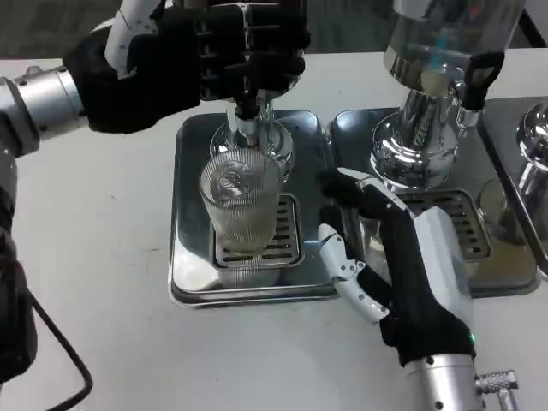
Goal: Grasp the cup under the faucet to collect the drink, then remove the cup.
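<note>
Standing upright on the slotted grate of the left polished steel drip tray, the clear ribbed glass cup sits directly beneath the chrome faucet spout of the left dispenser. Its long axis is vertical, mouth up, with pale liquid or condensation apparent inside; I cannot tell the fill level.

My left hand is raised at the twelve o'clock side of the cup, above it, with dark fingers stretched nearly straight across the dispenser's upper part at the tap. I judge it to be working the tap, though the lever itself is hidden under the fingers, so I cannot tell what exactly they press.

My right hand lies at the cup's three to four o'clock, near but apart from it, over the seam between the left tray and the second steel drip tray. Its fingers are spread and hold nothing; the thumb side faces the cup.

Finding: the right hand is nearer at cup height and is free. The coming grasp calls for travel toward nine o'clock, closing around the vertical wall. Risk noted: tipping the cup by pushing before the fingers wrap it.

A second chrome and glass dispenser stands at the right hand's twelve o'clock.
</note>
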You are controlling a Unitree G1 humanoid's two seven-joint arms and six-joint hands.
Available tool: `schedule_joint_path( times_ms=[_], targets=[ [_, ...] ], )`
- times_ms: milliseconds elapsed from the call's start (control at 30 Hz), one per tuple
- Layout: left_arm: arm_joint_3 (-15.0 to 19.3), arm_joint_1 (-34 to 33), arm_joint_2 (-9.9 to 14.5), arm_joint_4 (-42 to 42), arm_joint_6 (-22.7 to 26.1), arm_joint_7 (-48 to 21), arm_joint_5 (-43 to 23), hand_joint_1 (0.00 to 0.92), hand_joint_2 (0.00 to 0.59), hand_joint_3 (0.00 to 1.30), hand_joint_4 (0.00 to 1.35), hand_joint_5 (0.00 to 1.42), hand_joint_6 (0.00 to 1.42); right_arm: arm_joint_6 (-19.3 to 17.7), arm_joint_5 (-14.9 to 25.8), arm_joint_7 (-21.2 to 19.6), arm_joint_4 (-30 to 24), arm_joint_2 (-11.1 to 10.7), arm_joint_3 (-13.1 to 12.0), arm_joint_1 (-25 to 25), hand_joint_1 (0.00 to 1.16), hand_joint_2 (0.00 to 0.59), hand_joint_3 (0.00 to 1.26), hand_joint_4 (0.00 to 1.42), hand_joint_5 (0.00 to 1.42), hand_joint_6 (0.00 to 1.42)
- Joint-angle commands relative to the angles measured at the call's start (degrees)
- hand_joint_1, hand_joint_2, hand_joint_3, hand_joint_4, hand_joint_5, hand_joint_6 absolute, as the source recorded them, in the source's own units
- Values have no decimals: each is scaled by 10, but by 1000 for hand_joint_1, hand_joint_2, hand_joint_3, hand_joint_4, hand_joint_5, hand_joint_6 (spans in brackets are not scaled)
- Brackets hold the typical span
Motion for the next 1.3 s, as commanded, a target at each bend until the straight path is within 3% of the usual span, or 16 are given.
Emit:
schedule_joint_path(
  times_ms=[33, 300, 567, 1300],
  targets=[
    [-17, 23, -6, 0, -12, -5, 21, 0, 27, 281, 180, 183, 119, 0, 18, 0, 3, 4, -10, -1, 396, 461, 375, 370, 356, 309],
    [-29, 32, -6, -2, -48, 6, 25, 0, 32, 282, 181, 188, 119, 3, 34, 6, 2, 2, -16, -3, 389, 461, 370, 370, 356, 289],
    [-40, 49, -4, -14, -115, 16, 36, 0, 28, 282, 175, 190, 119, 8, 47, 15, 5, 2, -25, -7, 386, 461, 370, 370, 342, 282],
    [-50, 78, -3, -50, -260, 51, 38, 0, 26, 251, 136, 157, 130, 15, 55, 25, 9, 2, -34, -11, 374, 453, 370, 361, 340, 282]
  ],
)
